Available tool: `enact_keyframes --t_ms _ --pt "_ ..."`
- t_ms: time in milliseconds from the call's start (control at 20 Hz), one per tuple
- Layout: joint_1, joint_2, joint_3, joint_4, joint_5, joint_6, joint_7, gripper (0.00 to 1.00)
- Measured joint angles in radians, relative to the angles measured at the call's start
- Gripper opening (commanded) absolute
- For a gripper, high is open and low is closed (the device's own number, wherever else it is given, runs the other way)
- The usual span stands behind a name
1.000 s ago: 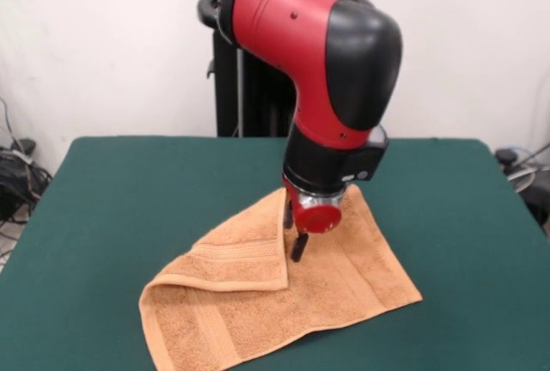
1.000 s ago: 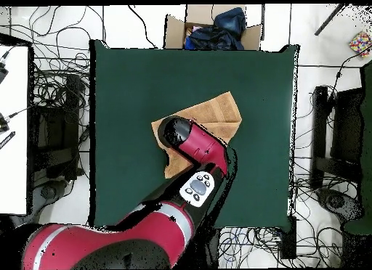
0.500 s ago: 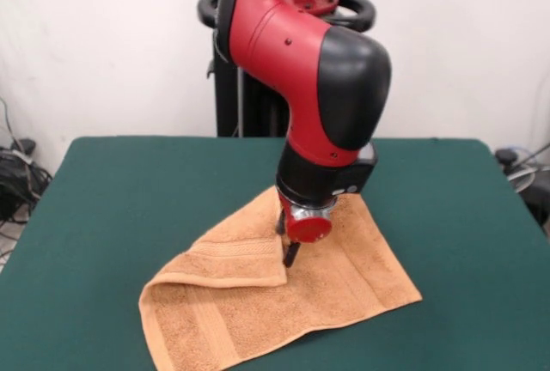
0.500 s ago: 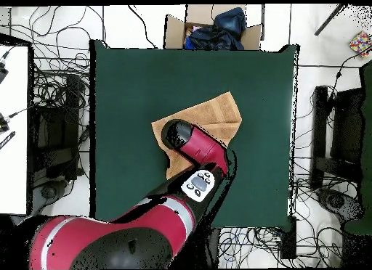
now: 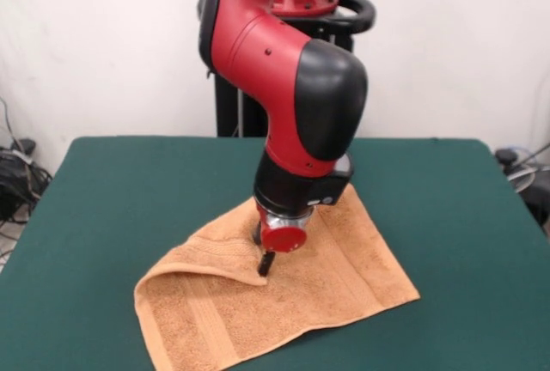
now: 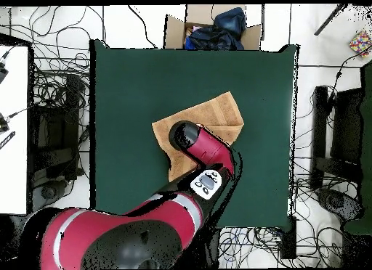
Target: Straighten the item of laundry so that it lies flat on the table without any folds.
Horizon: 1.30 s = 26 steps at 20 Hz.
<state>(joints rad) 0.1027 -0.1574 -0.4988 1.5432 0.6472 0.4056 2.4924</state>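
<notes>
Claw touches the towel's folded flap; grip open. Next: drag that flap open across the worktop.

- In the overhead view the arm covers the middle of the towel; the gripper beneath it cannot be seen.
- In the front view the gripper shows only as a dark tip at the towel's folded edge; it is parted.
- The worktop's near edge and the towel's near-left corner are cut off by the bottom of the front view.
- The towel's label is not discernible.
</notes>
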Motion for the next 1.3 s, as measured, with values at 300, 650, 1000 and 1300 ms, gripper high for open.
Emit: enact_keyframes --t_ms 300,650,1000,1300 --pt "0.001 0.003 0.0 -0.003 0.0 -0.008 0.0 1.0" --pt "0.001 0.003 0.0 -0.003 0.0 -0.008 0.0 1.0" --pt "0.002 0.004 0.0 -0.006 0.0 -0.012 0.0 1.0" --pt "0.001 0.006 0.001 -0.016 0.0 -0.034 0.0 0.0"
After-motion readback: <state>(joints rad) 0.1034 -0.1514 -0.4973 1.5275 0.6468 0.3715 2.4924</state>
